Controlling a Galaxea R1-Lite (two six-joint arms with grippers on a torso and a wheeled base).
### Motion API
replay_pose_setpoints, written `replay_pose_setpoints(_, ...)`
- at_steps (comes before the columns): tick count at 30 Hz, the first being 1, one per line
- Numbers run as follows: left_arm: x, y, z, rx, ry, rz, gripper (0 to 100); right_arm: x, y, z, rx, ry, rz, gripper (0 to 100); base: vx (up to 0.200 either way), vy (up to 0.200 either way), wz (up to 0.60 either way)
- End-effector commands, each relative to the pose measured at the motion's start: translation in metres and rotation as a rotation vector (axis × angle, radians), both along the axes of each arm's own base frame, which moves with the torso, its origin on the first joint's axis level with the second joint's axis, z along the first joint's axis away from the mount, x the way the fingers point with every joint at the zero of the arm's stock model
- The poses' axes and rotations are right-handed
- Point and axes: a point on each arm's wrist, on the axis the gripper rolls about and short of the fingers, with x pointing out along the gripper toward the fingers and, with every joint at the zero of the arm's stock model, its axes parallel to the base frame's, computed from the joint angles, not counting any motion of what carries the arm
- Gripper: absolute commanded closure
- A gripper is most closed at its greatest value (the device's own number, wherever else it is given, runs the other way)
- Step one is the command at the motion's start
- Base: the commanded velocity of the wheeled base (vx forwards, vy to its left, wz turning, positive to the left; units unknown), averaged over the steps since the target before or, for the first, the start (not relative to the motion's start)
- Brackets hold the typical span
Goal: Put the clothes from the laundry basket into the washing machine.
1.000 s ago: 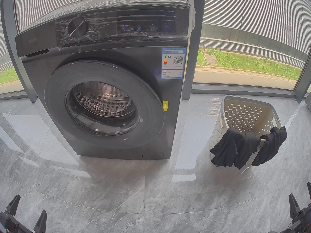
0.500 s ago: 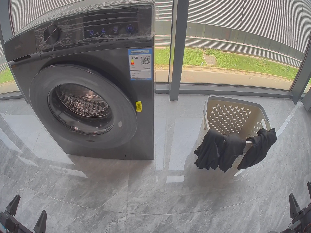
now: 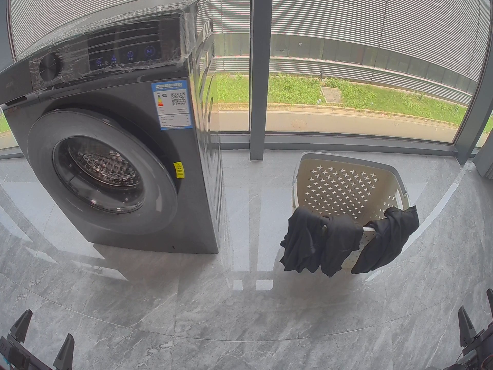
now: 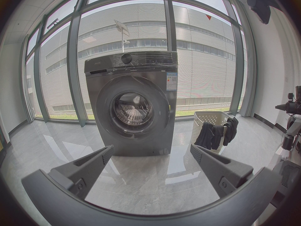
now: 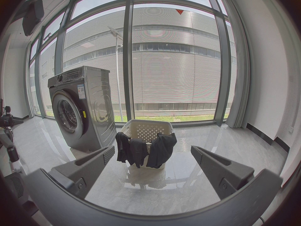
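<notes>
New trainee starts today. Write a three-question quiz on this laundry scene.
1. True or false: the clothes lie inside the washer.
2. Seen from the robot, the basket stands: A) left of the washer, B) right of it, C) on top of it.
3. Fill in: the left gripper and right gripper are both ____.
Key: 1 false, they hang over the basket's rim; 2 B; 3 open.

Polished grey marble floor (image 3: 246, 314) is reflecting daylight entering through tall windows (image 3: 370, 37) with dark frames (image 3: 260, 68); outside, a grass strip (image 3: 370, 98) is running before a louvred grey building (image 5: 175, 63); a white wall (image 5: 272, 79) is adjoining the glass.
</notes>
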Motion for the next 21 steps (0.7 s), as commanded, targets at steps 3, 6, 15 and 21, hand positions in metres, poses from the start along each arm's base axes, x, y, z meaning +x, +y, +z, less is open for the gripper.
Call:
replay_pose_setpoints(3, 0.0, 0.0, -0.0052, 0.0, -0.001, 0.0, 0, 0.0001, 0.0, -0.0053, 0.0, 0.001, 0.0, 0, 0.0, -0.2, 0.0)
replay_pose_setpoints(6, 0.0, 0.0, -0.0052, 0.0, -0.001, 0.0, 0, 0.0001, 0.0, -0.0053, 0.0, 0.001, -0.001, 0, 0.0, -0.2, 0.0)
replay_pose_setpoints(15, 0.0, 0.0, -0.0051, 0.0, -0.002, 0.001, 0, 0.0001, 0.0, -0.0053, 0.0, 0.001, 0.0, 0, 0.0, -0.2, 0.0)
replay_pose_setpoints(21, 0.0, 0.0, -0.0052, 0.001, -0.001, -0.002, 0, 0.0001, 0.0, -0.0053, 0.0, 0.001, 0.0, 0, 0.0, -0.033, 0.0)
